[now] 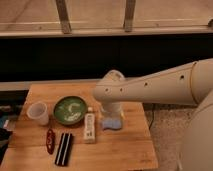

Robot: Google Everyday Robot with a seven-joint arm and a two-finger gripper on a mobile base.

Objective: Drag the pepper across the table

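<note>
Hand (111,115) hangs over mid-worktop (131,146), grip impossible to tell. The pepper (50,141) lies well left and nearer, past the white bottle (89,128), its long axis running near-to-far.

The table (125,146) is pale wood with plank grain. At its near left lies a glossy dark-red pepper (50,141), and just right of it a black bar (63,148) with pale stripes. The bowl (70,110) is green, mottled whitish inside. The cup (38,113) is translucent white and the bottle (89,128) white. The cream-white gripper (111,117), right of the bowl, hangs over a pale-blue object (112,124).
</note>
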